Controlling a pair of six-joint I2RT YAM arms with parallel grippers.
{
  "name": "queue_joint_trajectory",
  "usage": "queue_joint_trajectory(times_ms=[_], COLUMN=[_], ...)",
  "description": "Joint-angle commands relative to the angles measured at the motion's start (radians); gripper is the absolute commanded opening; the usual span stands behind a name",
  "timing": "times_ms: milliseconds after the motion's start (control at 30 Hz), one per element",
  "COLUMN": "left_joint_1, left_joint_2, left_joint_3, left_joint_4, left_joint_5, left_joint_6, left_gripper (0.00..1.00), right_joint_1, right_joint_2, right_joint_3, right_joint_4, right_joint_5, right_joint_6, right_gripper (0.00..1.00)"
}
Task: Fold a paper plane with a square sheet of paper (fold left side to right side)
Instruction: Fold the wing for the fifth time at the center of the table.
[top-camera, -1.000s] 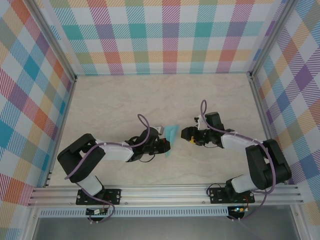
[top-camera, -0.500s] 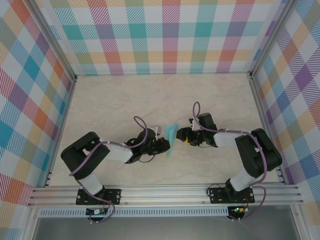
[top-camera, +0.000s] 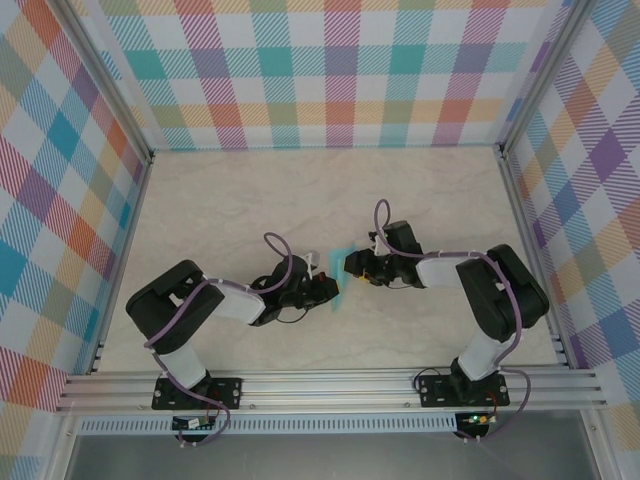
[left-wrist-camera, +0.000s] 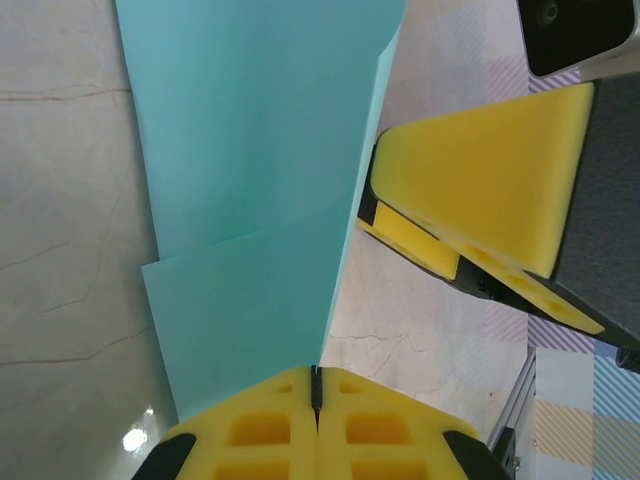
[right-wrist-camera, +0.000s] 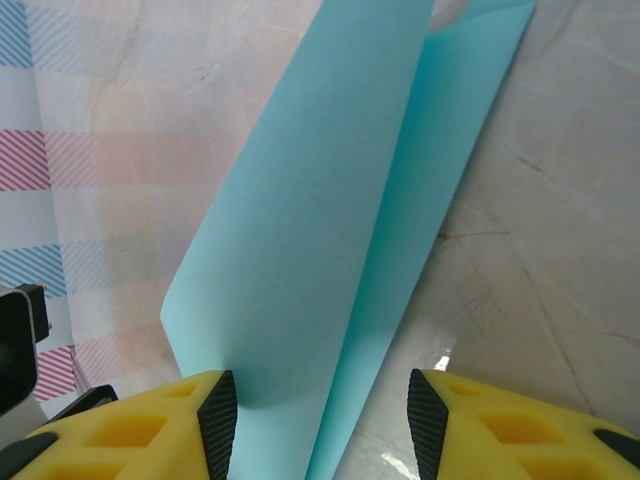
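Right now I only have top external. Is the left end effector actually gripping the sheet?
Observer: Yes. Left wrist view: left end effector is shut, and the sheet runs its folded edge into the closed jaws.
Operator: Right one?
Observer: Right wrist view: right end effector is open, with a lifted flap standing between its jaws, not pinched.
Operator: Flat fold?
Observer: No, the flap curves up off the lower layer.
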Motion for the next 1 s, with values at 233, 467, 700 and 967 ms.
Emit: queue_joint_trajectory(times_ms=[233, 467, 700, 967], left_joint_1=[0.022, 0.022, 0.023, 0.025], left_joint_2=[0.050, 0.056, 0.057, 0.036], left_joint_3=[-0.031, -0.030, -0.024, -0.018], left_joint_4=[0.107, 0.110, 0.110, 0.080], left_joint_5=[0.015, 0.016, 0.022, 0.017], left_joint_6=[-0.054, -0.056, -0.057, -0.048], left_gripper=[0.00, 0.00, 0.00, 0.10], right_joint_1=[0.023, 0.029, 0.037, 0.039], right_joint_2=[0.051, 0.080, 0.106, 0.119], right_joint_3=[0.061, 0.093, 0.117, 0.120], right_joint_4=[-0.038, -0.121, -0.169, -0.168], right_joint_5=[0.035, 0.065, 0.081, 0.084], right_joint_6=[0.018, 0.035, 0.040, 0.042], right_gripper=[0.49, 0.47, 0.47, 0.46])
